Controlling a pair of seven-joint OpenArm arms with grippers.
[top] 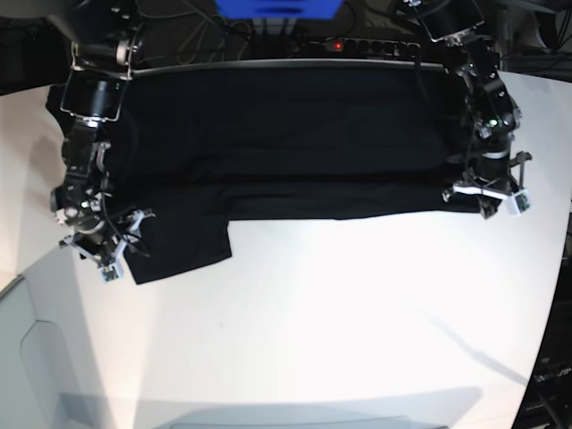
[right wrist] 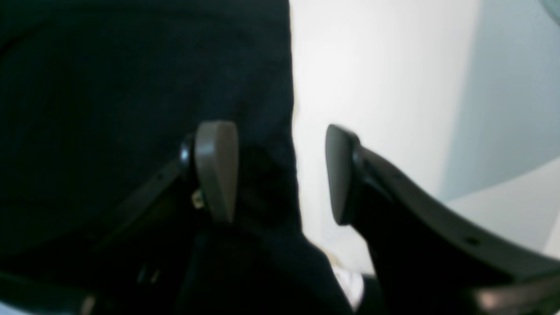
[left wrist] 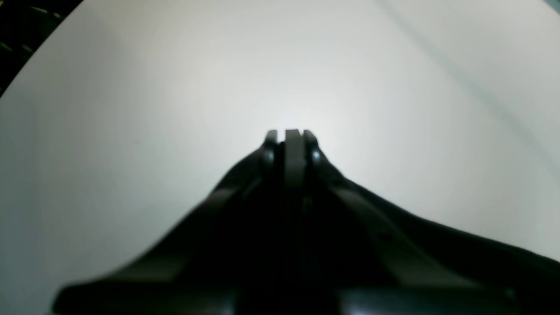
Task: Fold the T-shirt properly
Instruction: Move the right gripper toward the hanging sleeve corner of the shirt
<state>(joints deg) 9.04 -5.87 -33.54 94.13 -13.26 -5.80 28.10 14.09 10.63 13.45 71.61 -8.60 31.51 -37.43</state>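
Observation:
The black T-shirt (top: 286,134) lies spread across the far half of the white table (top: 340,322), with a flap hanging toward the near left. My right gripper (top: 107,259) sits at that flap's left edge. In the right wrist view it (right wrist: 280,173) stands open, with the T-shirt's edge (right wrist: 109,87) lying loose between and under its fingers. My left gripper (top: 487,201) is at the shirt's near right corner. In the left wrist view it (left wrist: 292,133) is shut, a thin dark strip pinched between the tips, and black cloth (left wrist: 503,267) trails off beneath it.
Behind the table run cables, a power strip with a red light (top: 357,45) and a blue object (top: 277,7). The white tabletop stretches toward the near side, and its curved edge (top: 550,304) falls away on the right.

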